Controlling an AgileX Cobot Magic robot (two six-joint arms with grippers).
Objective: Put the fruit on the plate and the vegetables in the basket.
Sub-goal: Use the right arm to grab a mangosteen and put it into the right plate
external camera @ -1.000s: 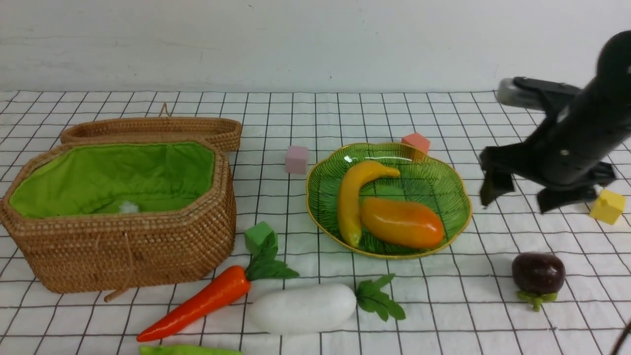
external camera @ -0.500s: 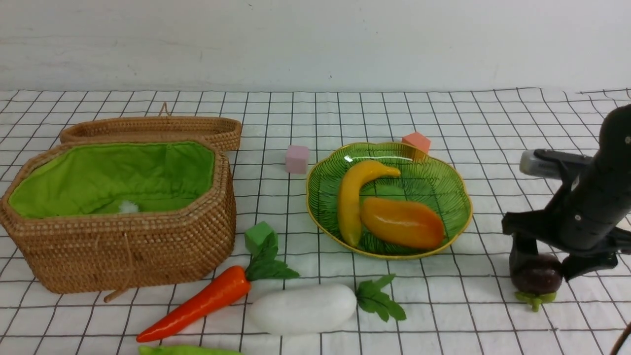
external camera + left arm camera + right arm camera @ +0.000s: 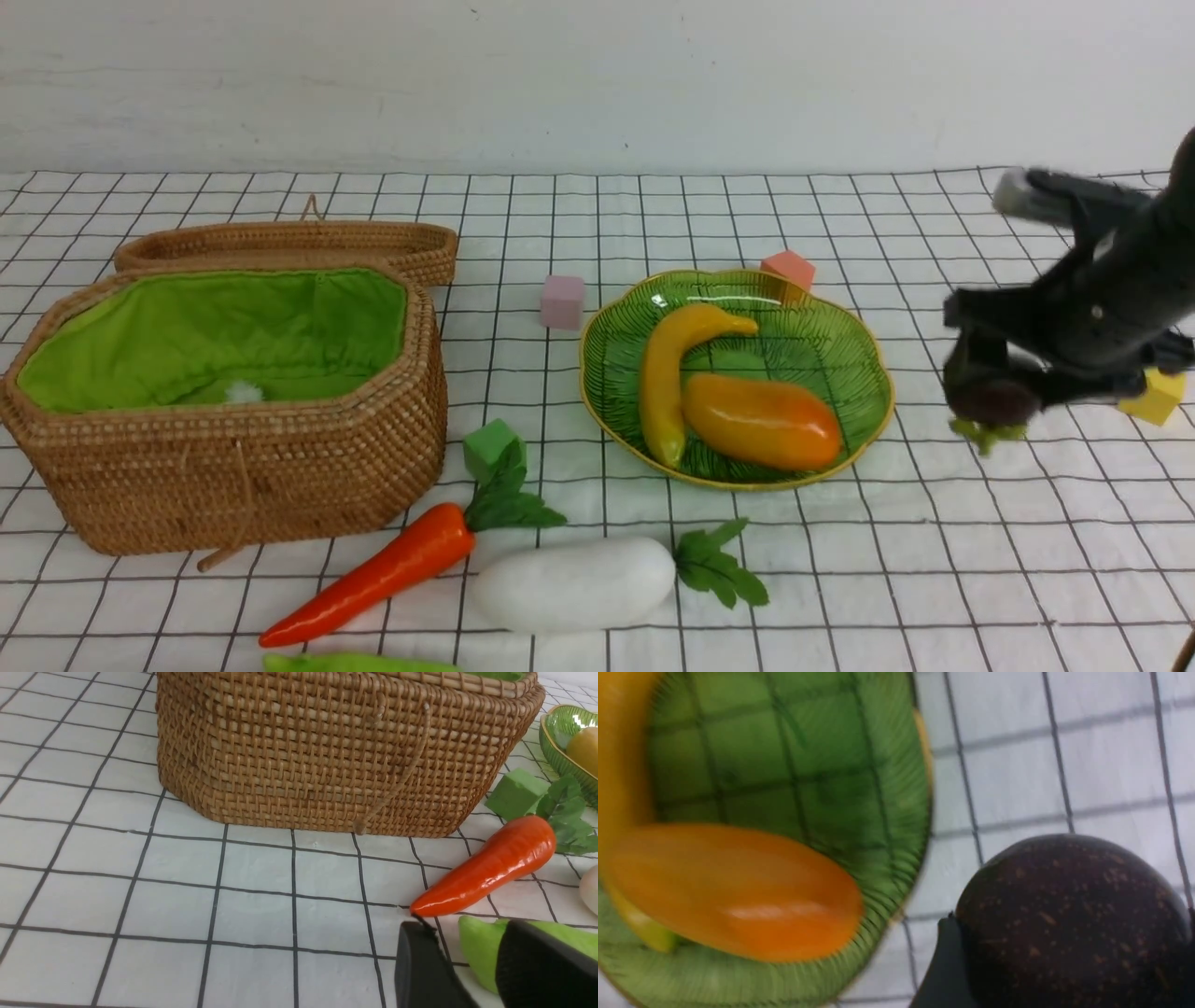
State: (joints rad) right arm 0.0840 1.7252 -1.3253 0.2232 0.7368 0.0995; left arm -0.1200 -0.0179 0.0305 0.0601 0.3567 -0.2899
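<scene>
As we carry the last fruit: our right claw point(image 3: 1013, 385) is clamped around the purple fruit point(image 3: 988, 399) and holds it clear of the tabletop point(image 3: 840, 579) at the plate's 3 o'clock, leaves hanging below.
Why that grip: we pinch the round body across its sides, so, by our judgement, it cannot roll out and the leaves are not crushed.
Plate: the plate point(image 3: 822, 345) carries the banana point(image 3: 665, 373) and mango point(image 3: 761, 422), touching, across its middle and 6 o'clock side. Bare glass shows from 12 to 3 o'clock, which we judge the roomiest spot for a drop.
Step in hand: ferrying the fruit to the plate; release not yet made.
Left claw: our left claw point(image 3: 467, 933) hangs low over the tabletop, jaws part-way apart and gripping nothing we can make out. The pod point(image 3: 479, 952) lies just past its fingers and the carrot point(image 3: 490, 865) tip is near. We judge it is parked there for the vegetables.
Vegetables: carrot at the plate's 7 o'clock, radish point(image 3: 571, 583) at its 6 o'clock, pod at the near edge; none is in the basket.
Basket: the basket point(image 3: 252, 476) sits open at the plate's 9 o'clock, with its lid point(image 3: 289, 245) lying at its 12 o'clock, so the green lining is reachable.
Risk: released high, the round fruit may roll off the shallow rim; a yellow cube point(image 3: 1158, 397) sits close behind the claw.
</scene>
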